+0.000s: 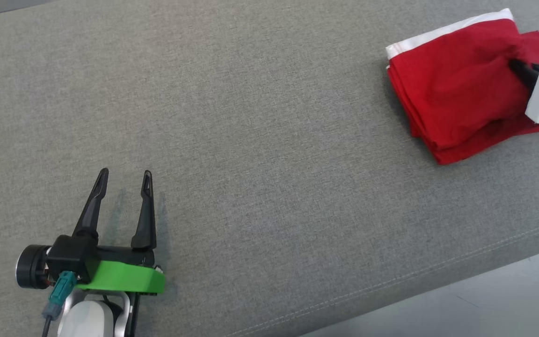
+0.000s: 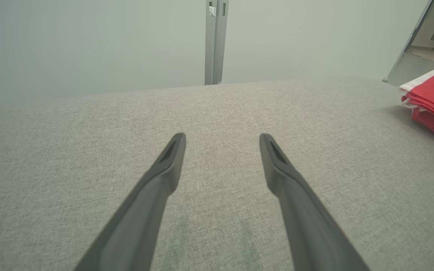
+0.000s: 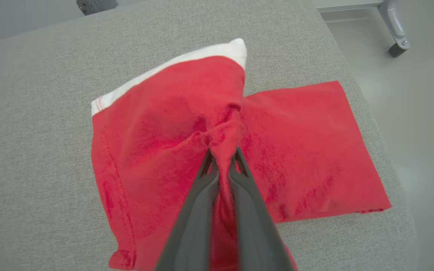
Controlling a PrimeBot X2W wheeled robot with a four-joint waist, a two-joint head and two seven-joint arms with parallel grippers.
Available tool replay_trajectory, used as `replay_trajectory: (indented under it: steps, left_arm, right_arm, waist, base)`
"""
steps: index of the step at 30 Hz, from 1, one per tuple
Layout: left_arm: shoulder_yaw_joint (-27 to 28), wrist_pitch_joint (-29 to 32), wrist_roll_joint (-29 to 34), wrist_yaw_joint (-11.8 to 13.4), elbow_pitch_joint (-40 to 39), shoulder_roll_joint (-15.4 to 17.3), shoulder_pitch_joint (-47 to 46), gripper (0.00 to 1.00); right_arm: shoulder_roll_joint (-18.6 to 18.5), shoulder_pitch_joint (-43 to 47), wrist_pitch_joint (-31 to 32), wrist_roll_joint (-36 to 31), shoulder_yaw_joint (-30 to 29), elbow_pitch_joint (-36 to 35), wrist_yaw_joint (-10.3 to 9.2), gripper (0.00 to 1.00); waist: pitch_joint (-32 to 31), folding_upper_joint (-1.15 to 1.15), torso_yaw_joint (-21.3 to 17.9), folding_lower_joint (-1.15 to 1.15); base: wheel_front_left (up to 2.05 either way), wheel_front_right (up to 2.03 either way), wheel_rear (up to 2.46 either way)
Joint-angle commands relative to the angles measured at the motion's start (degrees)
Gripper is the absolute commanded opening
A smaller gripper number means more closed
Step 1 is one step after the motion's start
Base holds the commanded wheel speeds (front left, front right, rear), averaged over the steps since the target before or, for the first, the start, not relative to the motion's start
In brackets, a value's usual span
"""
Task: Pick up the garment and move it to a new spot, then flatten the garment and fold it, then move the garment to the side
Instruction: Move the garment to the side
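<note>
The left gripper (image 1: pixel 126 172) hovers low over bare cloth at the near left of the bench (image 1: pixel 269 140). Its two dark fingers (image 1: pixel 92 210) are spread wide apart with nothing between them, and they touch nothing.

The right gripper (image 3: pixel 222 152) reaches in from the far right. Its fingers (image 3: pixel 198 210) are pressed almost together, pinching a raised ridge of the red garment (image 3: pixel 156 143) near its middle. The cloth puckers towards the tips.

The garment lies folded in layers on the right end of the bench, close to its edge. A white band runs along its far side.

The bench is covered in grey woven fabric with a stitched seam along its near edge. Pale grey floor (image 1: pixel 484 309) shows beyond that edge. In the left wrist view a pale wall (image 2: pixel 89 45) and an upright metal post (image 2: pixel 216 41) stand behind the bench. In the right wrist view a caster (image 3: pixel 396 49) rests on the floor.
</note>
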Motion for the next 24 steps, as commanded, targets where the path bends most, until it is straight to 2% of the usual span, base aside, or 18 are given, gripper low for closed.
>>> replay_trajectory:
  steps: [1,6,8,9,10,11,14,18,24]
  left_arm:
    - [0.0,-0.1,0.5,-0.3,-0.1,0.6,-1.1,1.0]
    - [-0.4,-0.1,0.7,-0.3,-0.1,0.9,-2.1,1.0]
    - [-0.4,-0.1,0.6,-0.3,0.0,0.8,-2.4,1.0]
    - [-0.3,-0.1,0.6,-0.3,0.0,0.8,-2.4,1.0]
    - [-0.3,-0.1,0.6,-0.3,0.0,0.8,-2.3,1.0]
    - [-0.2,-0.1,0.6,-0.3,0.1,0.7,-2.1,1.0]
    - [0.1,-0.1,0.5,-0.3,0.3,0.7,-1.4,1.0]
    - [0.5,-0.1,0.5,-0.4,0.6,0.5,-0.5,1.0]
    - [1.7,-0.1,-0.7,-0.1,1.0,0.0,1.9,1.0]
  right_arm:
    - [-0.9,-0.7,0.2,-2.0,-1.4,1.1,-0.01,0.0]
    - [0.0,-1.6,-3.0,-10.3,-6.4,6.7,-0.01,0.0]
    - [0.5,-1.8,-4.6,-13.9,-8.6,9.1,-0.02,0.04]
    - [0.7,-1.6,-5.6,-15.9,-9.3,10.2,-0.03,0.11]
    - [1.1,-1.5,-7.0,-17.8,-10.3,10.9,-0.03,0.51]
    - [1.6,-1.4,-8.2,-19.3,-11.5,11.8,-0.03,1.0]
    - [3.2,-1.5,-12.5,-23.9,-14.1,12.9,-0.02,1.0]
    - [4.9,-1.1,-16.9,-26.3,-15.7,12.1,-0.03,1.0]
    - [8.4,2.7,-26.6,-26.3,-15.5,4.3,-0.02,1.0]
  waist:
    - [1.1,0.62,1.2,0.0]
    - [2.7,0.62,3.1,0.0]
    - [3.1,0.62,3.8,0.0]
    - [3.2,0.62,4.1,0.0]
    - [3.3,0.62,4.3,0.0]
    - [3.2,0.62,4.5,0.0]
    - [2.8,0.62,4.8,0.0]
    - [1.5,0.62,4.7,0.0]
    - [-3.6,0.62,4.4,0.0]
  base:
    - [0.0,0.0,0.0]
    - [0.0,0.0,0.0]
    - [0.0,0.0,0.0]
    - [0.0,0.0,0.0]
    - [0.0,0.0,0.0]
    - [0.0,0.0,0.0]
    - [0.0,0.0,0.0]
    - [0.0,0.0,0.0]
    - [0.0,0.0,0.0]
